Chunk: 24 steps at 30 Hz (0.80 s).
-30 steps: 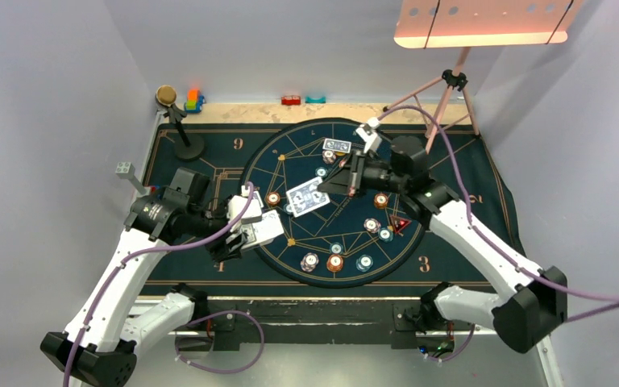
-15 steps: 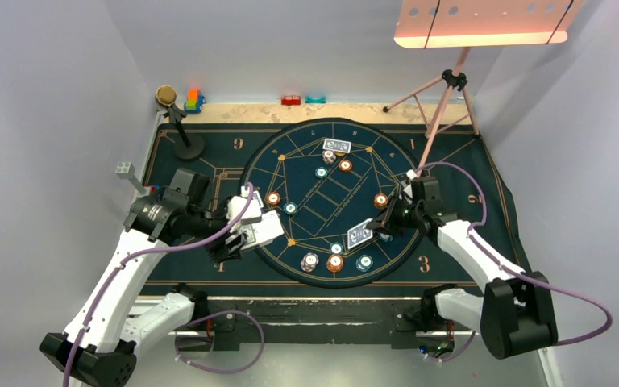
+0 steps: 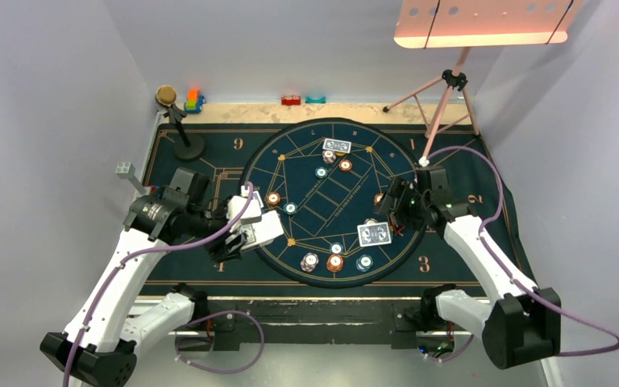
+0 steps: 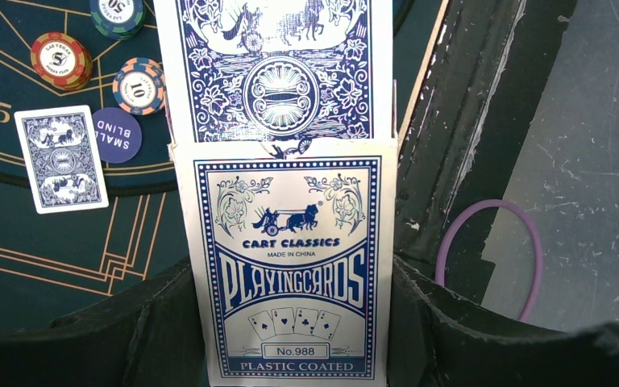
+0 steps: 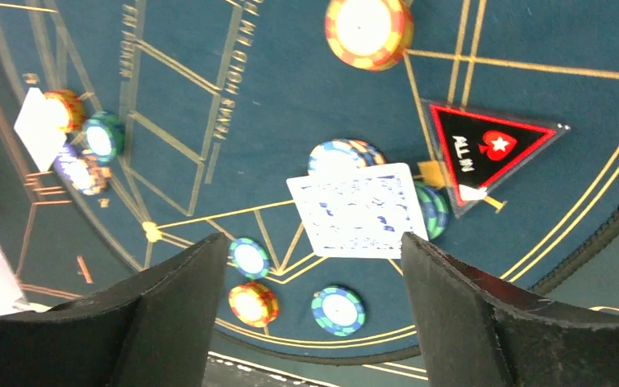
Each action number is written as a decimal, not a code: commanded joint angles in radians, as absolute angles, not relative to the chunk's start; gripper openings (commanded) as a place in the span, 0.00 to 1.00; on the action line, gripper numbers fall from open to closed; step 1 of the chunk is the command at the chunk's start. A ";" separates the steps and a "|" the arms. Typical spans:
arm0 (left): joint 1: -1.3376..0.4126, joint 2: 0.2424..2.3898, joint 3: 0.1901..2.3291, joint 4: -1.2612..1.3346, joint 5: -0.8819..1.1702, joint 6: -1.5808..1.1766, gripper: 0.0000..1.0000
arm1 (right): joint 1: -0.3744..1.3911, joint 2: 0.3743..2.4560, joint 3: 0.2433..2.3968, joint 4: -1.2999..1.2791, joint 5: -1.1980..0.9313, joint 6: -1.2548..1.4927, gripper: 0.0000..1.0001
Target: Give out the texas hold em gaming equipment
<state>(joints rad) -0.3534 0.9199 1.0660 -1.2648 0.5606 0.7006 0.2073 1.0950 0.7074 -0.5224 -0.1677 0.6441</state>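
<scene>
My left gripper (image 4: 290, 274) is shut on a blue-and-white playing-card box (image 4: 290, 266), and a patterned card back (image 4: 278, 68) sticks out of its top. In the top view this left gripper (image 3: 250, 231) hovers over the round mat's left edge. My right gripper (image 5: 314, 266) is open, with nothing between its fingers. It hangs just above a face-down card (image 5: 359, 210) that lies partly over two chips. From above, that card (image 3: 375, 234) sits at the mat's near right, by the right gripper (image 3: 395, 208). Another card (image 3: 337, 146) lies at the far side. Several chips (image 3: 334, 262) dot the mat.
A black ALL IN triangle (image 5: 492, 149) lies right of the dropped card. A card (image 4: 60, 159) and a small-blind button (image 4: 117, 135) lie near the left gripper. A stand (image 3: 179, 121), toy blocks (image 3: 193, 100) and a tripod (image 3: 447, 97) line the back edge.
The right gripper carried a card from the mat's middle to its near right, opened and let it go. The left arm with the box stayed still.
</scene>
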 commanded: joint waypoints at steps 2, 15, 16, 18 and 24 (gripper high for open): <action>-0.346 0.918 1.108 -1.258 0.605 0.728 0.00 | 0.262 1.002 0.862 -0.539 -0.213 0.627 0.87; -0.346 0.914 1.097 -1.222 0.590 0.709 0.00 | 0.792 1.284 1.177 -0.238 -0.429 0.792 0.94; -0.347 0.913 1.098 -1.221 0.591 0.710 0.00 | 0.802 1.303 1.179 -0.219 -0.437 0.798 0.95; -0.347 0.912 1.098 -1.221 0.590 0.708 0.00 | 0.816 1.335 1.171 -0.164 -0.463 0.819 0.95; -0.347 0.912 1.098 -1.218 0.592 0.703 0.00 | 0.879 1.421 1.182 -0.064 -0.502 0.852 0.96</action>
<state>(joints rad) -0.3534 0.9215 1.0695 -1.2503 0.5648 0.6998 0.8425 1.3918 1.1404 -0.1898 -0.4427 0.8146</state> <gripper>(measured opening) 0.706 0.958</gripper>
